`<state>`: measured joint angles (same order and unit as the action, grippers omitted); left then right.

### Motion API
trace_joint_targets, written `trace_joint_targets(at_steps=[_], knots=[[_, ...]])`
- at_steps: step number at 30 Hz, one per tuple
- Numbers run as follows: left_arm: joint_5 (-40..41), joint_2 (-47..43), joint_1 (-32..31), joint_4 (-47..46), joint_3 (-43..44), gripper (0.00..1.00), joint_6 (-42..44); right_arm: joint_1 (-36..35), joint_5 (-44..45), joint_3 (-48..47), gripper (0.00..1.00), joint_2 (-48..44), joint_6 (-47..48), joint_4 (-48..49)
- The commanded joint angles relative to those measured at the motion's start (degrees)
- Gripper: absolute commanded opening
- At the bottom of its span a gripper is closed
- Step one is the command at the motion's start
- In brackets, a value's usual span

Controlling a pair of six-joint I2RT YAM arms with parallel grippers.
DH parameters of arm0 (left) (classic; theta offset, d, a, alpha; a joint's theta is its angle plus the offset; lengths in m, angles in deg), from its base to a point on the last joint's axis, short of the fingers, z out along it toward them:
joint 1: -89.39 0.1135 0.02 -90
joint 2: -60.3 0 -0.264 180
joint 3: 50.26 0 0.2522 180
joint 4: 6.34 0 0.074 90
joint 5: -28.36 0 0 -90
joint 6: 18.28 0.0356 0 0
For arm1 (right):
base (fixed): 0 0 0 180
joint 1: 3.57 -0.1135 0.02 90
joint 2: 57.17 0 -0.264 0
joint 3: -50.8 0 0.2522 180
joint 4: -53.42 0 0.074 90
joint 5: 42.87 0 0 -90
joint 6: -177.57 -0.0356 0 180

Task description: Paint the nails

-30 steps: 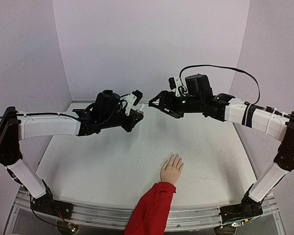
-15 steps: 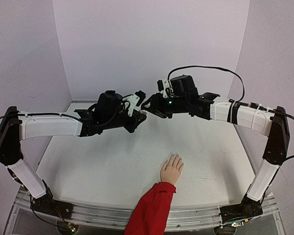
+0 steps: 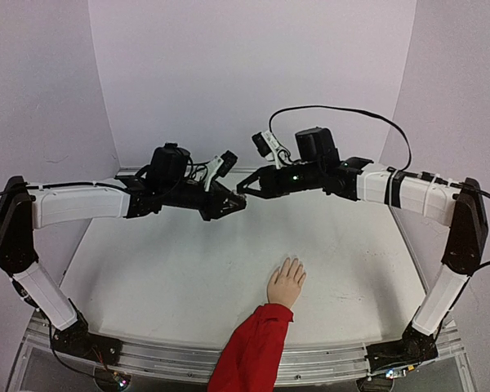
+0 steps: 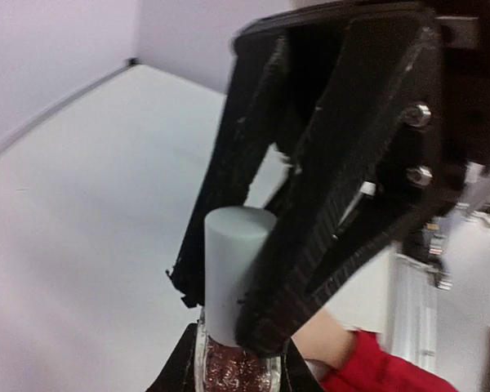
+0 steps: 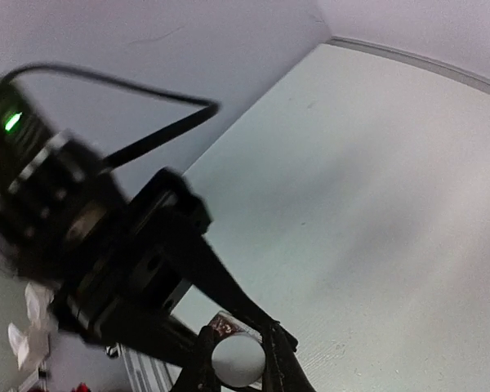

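A small bottle of pinkish glitter polish (image 4: 233, 367) with a pale cylindrical cap (image 4: 233, 261) is held in the air over the far middle of the table. My left gripper (image 3: 235, 204) is shut on the glass body. My right gripper (image 3: 244, 190) comes in from the right, shut on the cap (image 5: 238, 361), its dark fingers (image 4: 335, 204) on either side of it. The pale mannequin hand (image 3: 287, 283) with a red sleeve (image 3: 249, 351) lies flat near the front edge, fingers pointing away. Its nails (image 3: 292, 263) are too small to make out.
Lilac walls (image 3: 253, 73) close the table (image 3: 163, 278) at the back and on both sides. A black cable (image 3: 343, 109) loops above the right arm. The metal rail (image 3: 155, 351) with both arm bases runs along the near edge.
My right gripper has travelled left to meet the left one and closed from wide open onto the bottle's cap. The left arm tilted a little, still holding the bottle.
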<state>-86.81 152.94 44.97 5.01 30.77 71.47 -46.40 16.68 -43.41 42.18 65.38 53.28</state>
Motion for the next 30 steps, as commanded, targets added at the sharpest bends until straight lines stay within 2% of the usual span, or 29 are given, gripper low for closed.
trace_joint_targets(at_steps=[1,2,4,7,8,9,11,13,15,17,20,23,26,30], knots=[[-43.1,-1.4,4.7,-8.6,6.2,0.0,-9.1,-1.2,-37.1,2.6,0.0,-4.0,20.5,-0.5],[-45.9,-1.0,4.9,-8.6,6.8,0.0,-10.1,-1.2,-39.0,2.1,0.0,-3.6,20.3,-1.0],[-45.6,-1.0,4.9,-8.7,6.6,0.0,-10.7,-1.2,-39.0,2.1,0.0,-3.4,20.1,-1.6],[-37.7,-2.4,5.0,-8.7,4.3,0.0,-9.4,-1.1,-33.4,3.3,0.0,-4.5,20.5,-1.8],[-33.8,-3.1,5.0,-8.7,3.2,0.0,-9.2,-0.8,-31.3,3.5,0.04,-5.0,20.0,-1.8],[-29.3,-3.8,4.9,-8.7,2.4,0.0,-8.5,-0.6,-28.0,3.6,0.15,-5.6,19.3,-1.8],[-15.8,-5.6,4.2,-8.6,0.4,0.0,-6.7,-0.4,-19.9,3.9,0.48,-7.0,17.5,-1.7],[-2.7,-7.1,2.7,-8.6,-1.5,0.0,-3.8,-0.4,-9.4,4.1,0.64,-8.4,15.5,-1.9],[10.4,-7.8,0.3,-8.3,-2.3,0.0,-0.4,-0.4,-1.4,4.3,0.74,-9.6,13.2,-2.1],[20.5,-8.0,-1.8,-8.3,-2.3,0.0,2.7,-0.4,5.2,4.5,0.78,-10.6,9.9,-2.5],[28.8,-7.3,-3.0,-8.3,-1.7,0.0,3.3,-0.4,10.1,3.7,0.83,-11.2,3.6,-2.7],[33.1,-6.4,-4.1,-8.3,-1.3,0.0,3.1,-0.4,10.6,1.6,0.84,-10.8,-1.4,-2.6],[36.2,-5.3,-5.1,-8.4,-1.0,0.0,2.0,-0.5,16.0,0.1,0.85,-9.9,-9.1,-2.6],[37.5,-3.8,-6.0,-8.4,-0.1,0.0,1.2,-1.6,19.4,-2.0,0.83,-7.0,-15.2,-2.4]])
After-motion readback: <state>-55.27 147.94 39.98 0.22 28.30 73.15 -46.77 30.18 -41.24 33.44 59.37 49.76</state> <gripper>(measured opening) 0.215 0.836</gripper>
